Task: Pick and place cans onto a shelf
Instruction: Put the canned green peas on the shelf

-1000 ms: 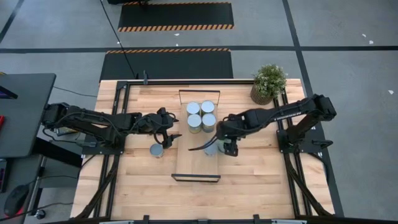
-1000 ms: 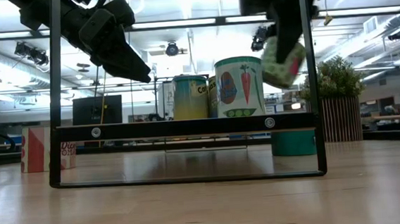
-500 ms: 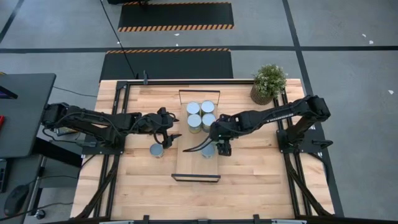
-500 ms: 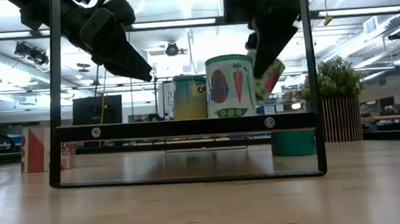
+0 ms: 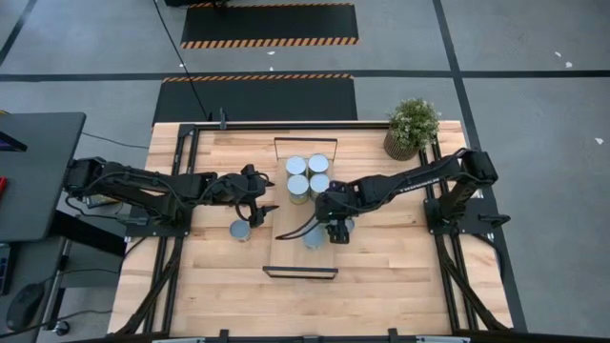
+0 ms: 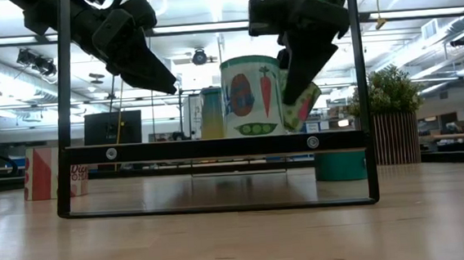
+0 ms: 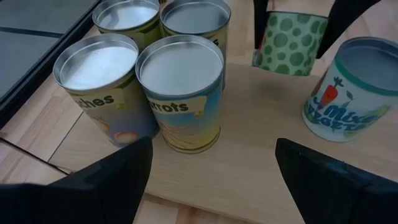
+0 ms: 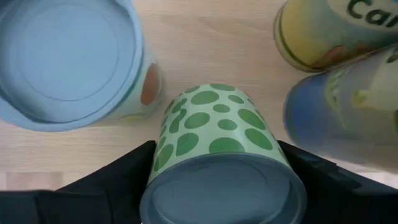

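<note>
A: High view first, biggest thing: the light-wood table (image 5: 210,286) carries the long narrow light-wood shelf with a thin black frame (image 5: 286,255) at its middle. Where are the cans?

B: Four silver-topped cans sit in a tight square cluster (image 5: 308,177) at the shelf's far end. One more silver-topped can with a carrot-and-pea label (image 6: 251,97) stands alone on the shelf nearer the front. Another lone silver-topped can (image 5: 240,230) rests on the table just left of the shelf.

A: And the arms?

B: The right gripper (image 5: 335,227) reaches over the shelf, just beside the carrot can. Its fingers (image 8: 118,177) pinch a tilted green-spotted can (image 8: 217,149), held in the air above the board.

A: The left one?

B: The left gripper (image 5: 255,207) hangs just left of the shelf, near the cluster. Its dark fingers (image 7: 106,180) are spread wide with nothing between them.

A: Anything else?

B: A potted green plant (image 5: 412,126) stands at the table's far right corner.
</note>
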Robot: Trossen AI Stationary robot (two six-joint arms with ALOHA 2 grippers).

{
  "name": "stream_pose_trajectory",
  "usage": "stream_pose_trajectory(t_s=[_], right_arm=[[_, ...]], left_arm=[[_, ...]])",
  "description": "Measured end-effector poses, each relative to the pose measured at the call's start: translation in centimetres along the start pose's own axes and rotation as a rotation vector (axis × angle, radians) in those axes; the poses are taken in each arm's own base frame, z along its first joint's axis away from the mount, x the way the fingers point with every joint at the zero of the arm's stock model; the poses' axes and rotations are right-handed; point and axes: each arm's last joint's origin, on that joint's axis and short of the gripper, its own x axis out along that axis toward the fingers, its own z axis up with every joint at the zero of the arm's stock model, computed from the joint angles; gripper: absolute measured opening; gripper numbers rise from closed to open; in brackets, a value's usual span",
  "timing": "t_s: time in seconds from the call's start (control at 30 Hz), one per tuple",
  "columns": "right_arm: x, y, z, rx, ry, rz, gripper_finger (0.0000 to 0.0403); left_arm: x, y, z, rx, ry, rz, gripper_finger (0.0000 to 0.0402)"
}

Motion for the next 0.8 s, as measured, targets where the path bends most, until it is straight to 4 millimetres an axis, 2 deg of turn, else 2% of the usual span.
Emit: stream_pose_trajectory(t_s=[0.43, 0.67, 0.8], right_arm=[[0.1, -0.4, 0.3, 0.052, -0.033, -0.011, 0.0314], [1.7, -0.2, 0.2, 0.047, 0.01, 0.008, 0.0314], [1.8, -0.3, 0.2, 0.047, 0.008, 0.007, 0.0314]], left_arm=[[0.0, 0.0, 0.0, -0.002, 0.0, 0.0, 0.0345], [0.0, 0.0, 0.0, 0.0, 0.0, 0.0, 0.0345], [0.0, 0.0, 0.0, -0.001, -0.001, 0.0, 0.0345]])
